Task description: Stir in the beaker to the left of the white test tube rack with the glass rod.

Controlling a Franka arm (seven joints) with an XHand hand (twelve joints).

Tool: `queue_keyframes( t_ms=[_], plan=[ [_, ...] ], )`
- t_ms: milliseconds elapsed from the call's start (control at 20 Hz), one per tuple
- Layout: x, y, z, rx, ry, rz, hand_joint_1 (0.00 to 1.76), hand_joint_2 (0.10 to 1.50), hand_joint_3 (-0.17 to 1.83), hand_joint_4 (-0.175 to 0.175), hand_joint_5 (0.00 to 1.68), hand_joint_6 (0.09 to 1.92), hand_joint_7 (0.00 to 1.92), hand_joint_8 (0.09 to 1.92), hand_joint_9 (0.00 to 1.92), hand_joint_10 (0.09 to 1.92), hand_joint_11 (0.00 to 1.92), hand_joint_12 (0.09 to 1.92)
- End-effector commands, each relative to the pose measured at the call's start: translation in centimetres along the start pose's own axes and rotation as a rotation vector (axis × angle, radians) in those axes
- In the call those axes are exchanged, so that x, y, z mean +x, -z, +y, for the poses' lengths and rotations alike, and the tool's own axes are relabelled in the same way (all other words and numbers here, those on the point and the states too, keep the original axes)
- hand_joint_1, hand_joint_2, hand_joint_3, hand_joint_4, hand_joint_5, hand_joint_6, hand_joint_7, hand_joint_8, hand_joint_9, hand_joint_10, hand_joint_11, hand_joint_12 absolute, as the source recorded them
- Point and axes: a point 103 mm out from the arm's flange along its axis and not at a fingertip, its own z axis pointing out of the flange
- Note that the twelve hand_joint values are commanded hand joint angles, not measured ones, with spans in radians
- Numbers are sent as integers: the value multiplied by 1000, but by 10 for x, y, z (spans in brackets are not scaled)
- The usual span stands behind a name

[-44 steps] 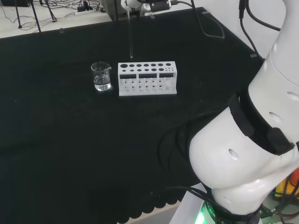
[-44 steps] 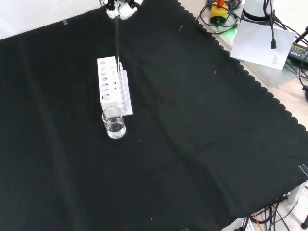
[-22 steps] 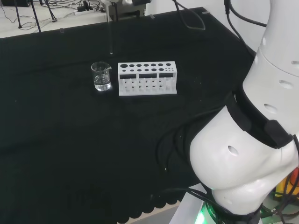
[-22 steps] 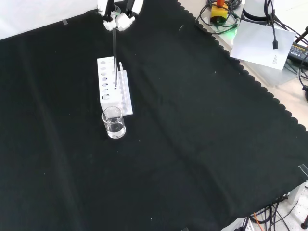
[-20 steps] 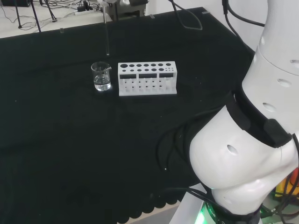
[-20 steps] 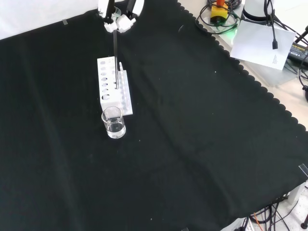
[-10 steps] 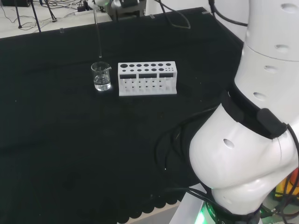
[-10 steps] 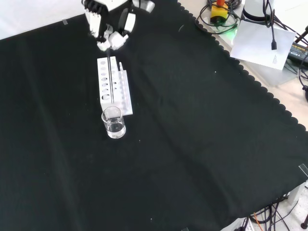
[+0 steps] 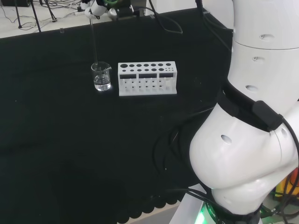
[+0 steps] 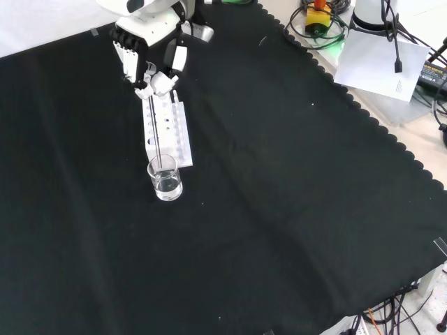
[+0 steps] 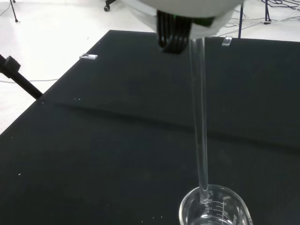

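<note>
The hand is hanging over the desk with its fingers curled in, pinching the top of the glass rod. The rod is hanging straight down from the hand, and its lower tip is sitting right at the mouth of the beaker, directly below the hand. The beaker is holding some clear liquid. The white test tube rack is standing just beside the beaker, below the hand.

The hand covers the far end of the rack in the front view. The wrist view cuts off the beaker below its rim; whether the rod touches liquid is unclear.
</note>
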Motion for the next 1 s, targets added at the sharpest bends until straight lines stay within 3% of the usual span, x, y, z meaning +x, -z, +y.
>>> queue_keyframes(
  t_ms=[50, 550, 1000],
  plan=[
    [-11, -11, 0, 0, -9, 8, 1311, 763, 565, -175, 1120, 612, 1195, 1062, 1631, 862, 1646, 758],
    [-16, -50, 10, 101, -5, -10, 1311, 765, 559, -175, 1121, 607, 1195, 1059, 1632, 861, 1648, 760],
    [-14, -61, 15, 118, -9, 2, 1311, 767, 555, -175, 1122, 605, 1196, 1056, 1636, 861, 1648, 762]
  ],
)
